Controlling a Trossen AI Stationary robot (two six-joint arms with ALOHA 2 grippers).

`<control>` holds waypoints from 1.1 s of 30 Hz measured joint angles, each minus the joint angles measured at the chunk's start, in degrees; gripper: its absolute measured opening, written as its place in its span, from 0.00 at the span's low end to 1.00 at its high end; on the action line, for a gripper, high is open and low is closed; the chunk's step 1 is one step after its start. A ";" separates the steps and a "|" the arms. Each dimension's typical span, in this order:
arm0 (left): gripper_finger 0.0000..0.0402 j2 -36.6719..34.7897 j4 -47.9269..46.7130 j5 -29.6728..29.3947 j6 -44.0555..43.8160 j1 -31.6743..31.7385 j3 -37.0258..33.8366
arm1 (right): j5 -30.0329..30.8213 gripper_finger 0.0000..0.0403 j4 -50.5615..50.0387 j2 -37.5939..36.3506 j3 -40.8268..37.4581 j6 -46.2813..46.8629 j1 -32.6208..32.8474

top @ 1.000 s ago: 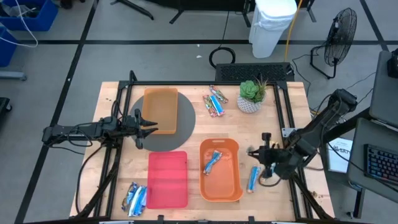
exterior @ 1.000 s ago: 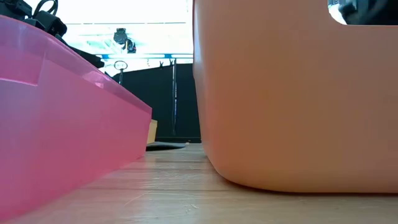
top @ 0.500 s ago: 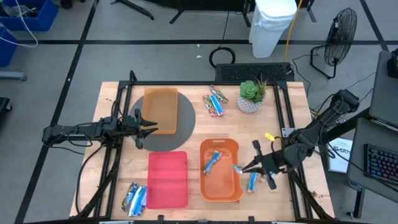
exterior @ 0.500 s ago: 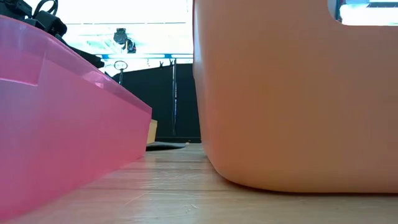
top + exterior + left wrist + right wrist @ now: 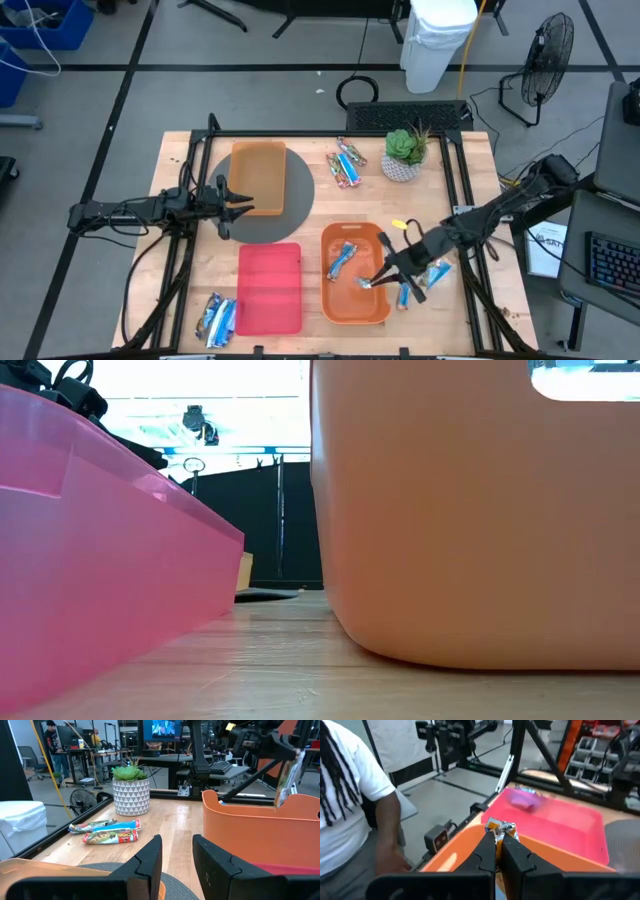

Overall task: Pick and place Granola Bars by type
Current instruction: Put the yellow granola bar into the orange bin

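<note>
Granola bars in glossy foil sit sorted on a wooden table [image 5: 300, 225]; right gripper [image 5: 372, 282], fingers pinched on one silvery bar [image 5: 501, 827], hangs over the smooth front orange tray [image 5: 375, 305], which holds one blue bar [image 5: 343, 259]; another blue bar [image 5: 437, 272] lies beside it; left gripper [image 5: 228, 204], fingers part-open and empty, waits by a second orange tray [image 5: 258, 177]; the ribbed red tray [image 5: 269, 288] lies between.

The wooden table [image 5: 300, 215] stands on a grey floor [image 5: 110, 60] crossed by black tape lines. Beyond the table's far edge sit a white bin [image 5: 437, 38] and, to its right, a black floor fan [image 5: 545, 70]. A blue crate [image 5: 45, 22] lies far left of the bin. A keyboard [image 5: 610, 265] rests right of the table.
</note>
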 joint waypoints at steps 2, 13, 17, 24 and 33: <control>0.28 0.01 0.00 0.00 0.00 0.00 0.00 | -0.67 0.00 0.05 0.90 0.00 0.26 -1.50; 0.28 0.01 0.02 0.00 0.00 0.00 0.00 | -2.69 0.00 -5.24 5.64 0.00 -1.91 -8.72; 0.28 0.00 0.00 0.00 0.00 0.00 0.00 | -2.71 0.00 -6.96 7.06 0.00 -2.22 -9.16; 0.28 0.00 0.00 0.00 0.00 0.00 0.00 | -2.40 0.00 -12.04 6.34 0.02 -2.31 -9.43; 0.28 0.00 0.00 0.00 0.00 0.00 0.00 | -2.42 0.01 -11.64 6.34 0.02 -2.35 -9.42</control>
